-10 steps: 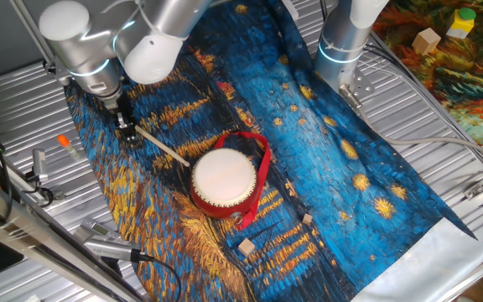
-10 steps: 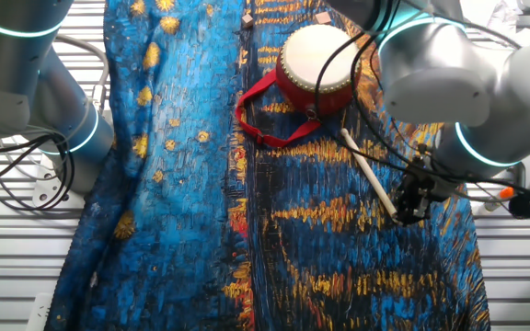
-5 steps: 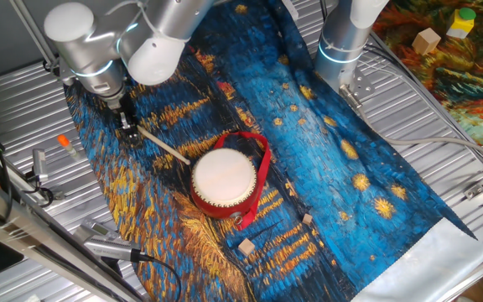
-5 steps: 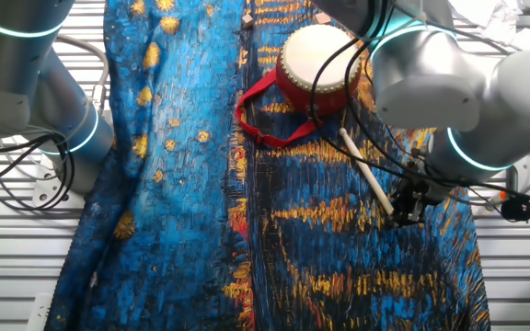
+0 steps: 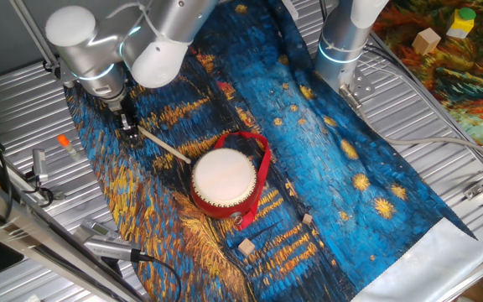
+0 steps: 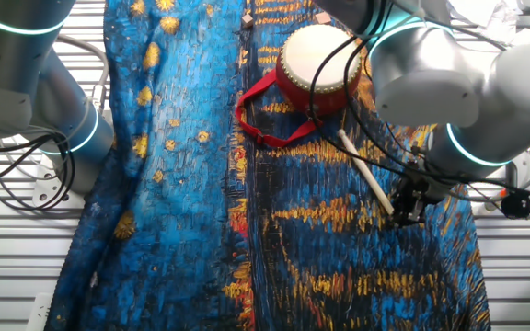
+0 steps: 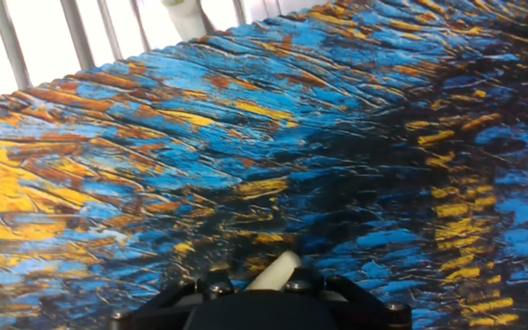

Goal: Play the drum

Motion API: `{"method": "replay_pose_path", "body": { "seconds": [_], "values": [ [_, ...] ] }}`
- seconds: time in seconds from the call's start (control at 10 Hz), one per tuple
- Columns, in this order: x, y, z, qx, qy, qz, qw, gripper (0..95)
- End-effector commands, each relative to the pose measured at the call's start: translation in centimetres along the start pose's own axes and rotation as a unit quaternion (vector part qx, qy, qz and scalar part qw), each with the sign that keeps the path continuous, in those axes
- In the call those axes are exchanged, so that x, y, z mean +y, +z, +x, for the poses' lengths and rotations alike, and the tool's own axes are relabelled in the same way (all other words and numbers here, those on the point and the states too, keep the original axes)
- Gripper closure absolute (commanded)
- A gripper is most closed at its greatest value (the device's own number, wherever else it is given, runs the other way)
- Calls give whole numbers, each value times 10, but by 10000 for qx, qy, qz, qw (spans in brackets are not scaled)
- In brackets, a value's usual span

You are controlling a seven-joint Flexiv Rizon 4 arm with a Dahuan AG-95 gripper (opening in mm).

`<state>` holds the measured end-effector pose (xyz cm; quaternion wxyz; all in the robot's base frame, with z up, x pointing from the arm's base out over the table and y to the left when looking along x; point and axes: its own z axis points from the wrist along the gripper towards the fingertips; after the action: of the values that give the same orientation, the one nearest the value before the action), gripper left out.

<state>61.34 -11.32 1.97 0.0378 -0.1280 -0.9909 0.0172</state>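
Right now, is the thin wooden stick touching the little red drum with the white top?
Apart. One fixed view shows the thin wooden stick ending short of the small round red drum, with blue patterned cloth between them; the other fixed view agrees.

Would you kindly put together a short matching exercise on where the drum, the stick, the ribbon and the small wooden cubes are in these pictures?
Things:
1. drum
2. stick
3. ribbon
4. cubes

States:
A. one end at the claw, the other end near the drum
B. red loop lying on the cloth beside the drum
C. upright on the cloth, cream skin facing up
D. loose on the cloth, apart from the drum

Pairs: 1-C, 2-A, 3-B, 4-D
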Motion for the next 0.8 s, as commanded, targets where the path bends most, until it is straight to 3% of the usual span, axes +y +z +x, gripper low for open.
{"method": "replay_pose_path", "body": {
  "seconds": [0.1, 0.8],
  "values": [
    [-5, -5, 4, -23, -17, 4, 10000, 570],
    [-7, 9, -1, -177, 1, -3, 9998, 570]
  ]
}}
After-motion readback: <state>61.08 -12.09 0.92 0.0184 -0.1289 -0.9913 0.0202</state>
